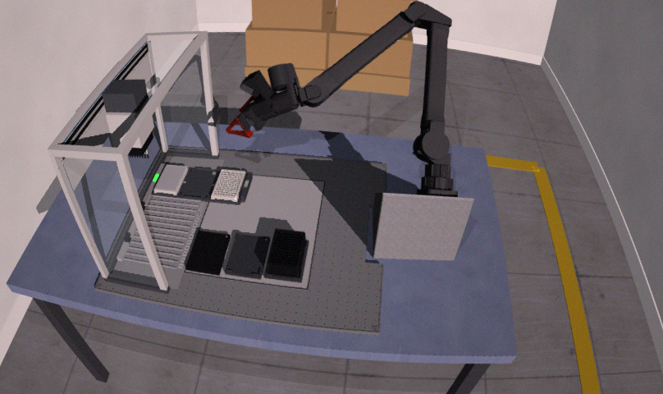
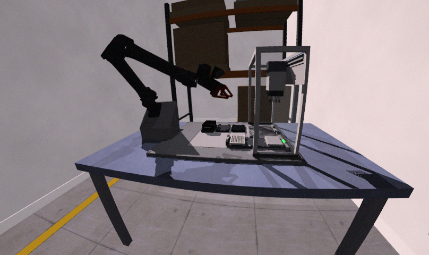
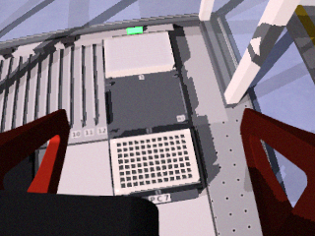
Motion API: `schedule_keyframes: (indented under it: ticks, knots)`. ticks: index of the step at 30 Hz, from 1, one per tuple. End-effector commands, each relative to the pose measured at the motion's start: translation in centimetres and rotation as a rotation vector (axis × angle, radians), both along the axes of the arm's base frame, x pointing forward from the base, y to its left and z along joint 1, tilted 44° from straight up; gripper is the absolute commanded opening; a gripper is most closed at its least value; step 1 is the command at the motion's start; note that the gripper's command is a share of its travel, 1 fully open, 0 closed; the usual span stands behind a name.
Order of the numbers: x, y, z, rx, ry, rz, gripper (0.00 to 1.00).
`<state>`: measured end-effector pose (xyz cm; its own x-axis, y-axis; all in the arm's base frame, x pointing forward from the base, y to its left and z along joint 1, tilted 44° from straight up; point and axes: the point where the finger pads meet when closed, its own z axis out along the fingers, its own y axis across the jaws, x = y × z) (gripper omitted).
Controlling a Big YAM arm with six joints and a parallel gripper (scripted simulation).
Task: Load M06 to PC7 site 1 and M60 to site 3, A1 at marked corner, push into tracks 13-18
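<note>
Blue-grey table on dark legs, perforated grey breadboard at centre, arm's grey pedestal at three o'clock of it

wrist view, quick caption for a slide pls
Open red jaws frame the loaded carrier: 96-well plate nearest, middle site bare, pale plate by the lit green lamp.
</note>
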<state>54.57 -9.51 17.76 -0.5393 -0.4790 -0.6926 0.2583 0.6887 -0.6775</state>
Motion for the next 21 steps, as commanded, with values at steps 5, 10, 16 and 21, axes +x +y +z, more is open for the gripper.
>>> schedule_keyframes:
  ticks: [5,10,16,21]
  knots:
    - [-1.8,1.6,1.9,0.009,-0.062,0.023,1.00]
    - [-3.8,1.5,1.8,0.009,-0.061,0.020,1.00]
    - [-5.4,1.7,1.8,0.009,-0.060,0.022,1.00]
    - [-4.3,-1.3,0.6,0.055,0.064,-0.125,1.00]
